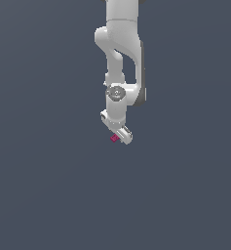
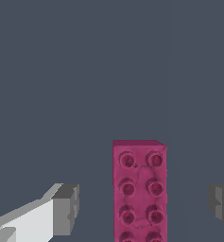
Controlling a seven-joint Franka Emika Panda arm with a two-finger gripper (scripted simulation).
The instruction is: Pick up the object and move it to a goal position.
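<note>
Studded pink block [image 2: 140, 191] lies lengthwise between the spread pincer [image 2: 144, 203] fingers, untouched

White rounded arm [image 1: 121, 53], dark trim; tool [image 2: 142, 208] w/ grey pads [image 2: 66, 209].

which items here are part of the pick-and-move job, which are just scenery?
Job:
- magenta studded block, lying between the fingers, untouched
- gripper, jaws open with gaps on both sides of the block

Not job:
- plain grey surface; nothing else visible, no goal marker shown
</note>
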